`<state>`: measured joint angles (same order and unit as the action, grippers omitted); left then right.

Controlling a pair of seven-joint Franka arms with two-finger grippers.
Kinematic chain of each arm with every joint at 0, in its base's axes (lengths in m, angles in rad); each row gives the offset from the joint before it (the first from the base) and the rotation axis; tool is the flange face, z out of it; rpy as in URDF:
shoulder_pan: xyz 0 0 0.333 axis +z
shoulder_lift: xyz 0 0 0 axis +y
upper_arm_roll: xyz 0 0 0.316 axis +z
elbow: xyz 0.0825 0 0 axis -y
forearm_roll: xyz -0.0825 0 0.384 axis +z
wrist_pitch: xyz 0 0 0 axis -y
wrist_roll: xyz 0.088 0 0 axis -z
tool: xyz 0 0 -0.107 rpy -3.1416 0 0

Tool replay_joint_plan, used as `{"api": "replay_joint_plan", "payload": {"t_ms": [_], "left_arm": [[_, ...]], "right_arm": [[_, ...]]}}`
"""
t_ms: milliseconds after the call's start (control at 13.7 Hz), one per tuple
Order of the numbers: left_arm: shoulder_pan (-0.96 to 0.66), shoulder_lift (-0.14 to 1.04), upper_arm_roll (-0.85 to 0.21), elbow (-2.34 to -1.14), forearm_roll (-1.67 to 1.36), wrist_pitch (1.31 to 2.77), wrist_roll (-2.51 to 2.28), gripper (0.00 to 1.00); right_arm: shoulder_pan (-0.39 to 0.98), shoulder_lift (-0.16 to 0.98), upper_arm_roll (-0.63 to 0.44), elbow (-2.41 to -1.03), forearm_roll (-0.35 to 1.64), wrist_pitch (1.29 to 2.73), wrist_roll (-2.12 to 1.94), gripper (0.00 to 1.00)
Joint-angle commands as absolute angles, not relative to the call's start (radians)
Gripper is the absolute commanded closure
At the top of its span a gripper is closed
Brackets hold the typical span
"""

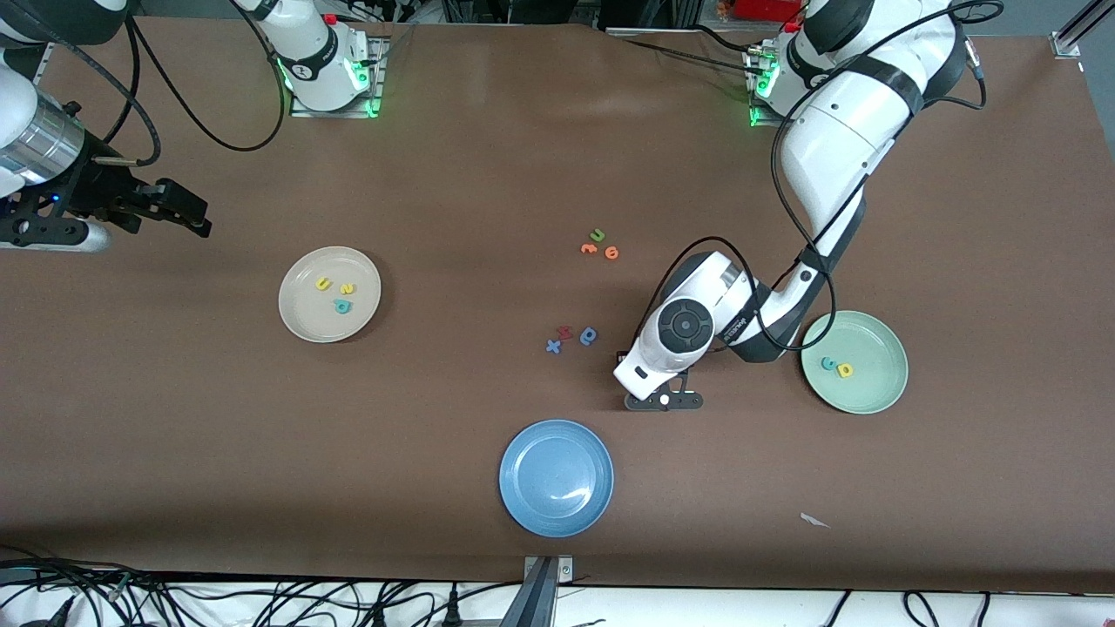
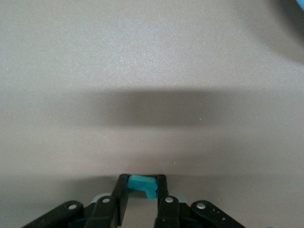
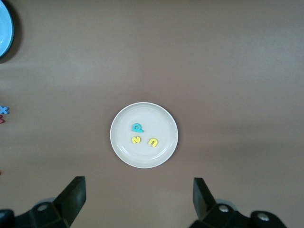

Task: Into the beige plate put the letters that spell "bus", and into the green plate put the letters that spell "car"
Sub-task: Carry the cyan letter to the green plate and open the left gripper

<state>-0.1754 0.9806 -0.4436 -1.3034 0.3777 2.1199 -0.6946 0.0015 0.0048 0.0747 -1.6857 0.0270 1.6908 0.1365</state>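
Note:
My left gripper (image 1: pixel 664 402) (image 2: pixel 142 190) is low at the table, between the loose letters and the green plate (image 1: pixel 875 344), and is shut on a teal r (image 2: pixel 142 184). The hand hides that letter in the front view. In the green plate lie a teal c (image 1: pixel 828 363) and a yellow a (image 1: pixel 844 370). The beige plate (image 1: pixel 305 318) (image 3: pixel 122 148) holds a yellow u (image 1: pixel 323 283) (image 3: pixel 153 142), a yellow 2 (image 1: pixel 347 288) (image 3: pixel 136 139) and a teal b (image 1: pixel 342 306) (image 3: pixel 137 128). My right gripper (image 1: pixel 187 218) (image 3: pixel 140 199) waits open and high, near the right arm's end of the table.
A blue plate (image 1: pixel 556 477) sits near the front edge. Mid-table lie a green u (image 1: pixel 598 234) with two orange letters (image 1: pixel 601 251), and nearer the camera a blue x (image 1: pixel 553 346), a red letter (image 1: pixel 565 332) and a blue round-bowled letter (image 1: pixel 589 335). A white scrap (image 1: pixel 814 521) lies near the front.

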Motion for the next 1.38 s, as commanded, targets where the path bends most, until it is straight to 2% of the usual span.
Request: {"api": "replay_joint_plan", "payload": {"t_ms": [0, 364, 873, 1310], "left_arm": [[-0.190, 0.996, -0.425, -1.289, 0.362, 2.114, -0.683, 0.75], [-0.135, 0.953, -0.429, -1.276, 0.357, 2.079, -0.605, 0.78], [0.061, 0.853, -0.434, -1.299, 0.360, 1.844, -0.183, 0.81], [0.256, 0.824, -0.433, -1.377, 0.408, 1.828, 0.185, 0.83]], "right_arm": [[-0.002, 0.005, 0.078, -1.680, 0.028, 1.686, 0.118, 0.00], [-0.002, 0.005, 0.080, -1.680, 0.028, 1.686, 0.120, 0.00], [-0.002, 0.005, 0.080, -1.680, 0.028, 1.686, 0.120, 0.00], [-0.002, 0.005, 0.080, -1.680, 0.028, 1.686, 0.120, 0.00]]}}
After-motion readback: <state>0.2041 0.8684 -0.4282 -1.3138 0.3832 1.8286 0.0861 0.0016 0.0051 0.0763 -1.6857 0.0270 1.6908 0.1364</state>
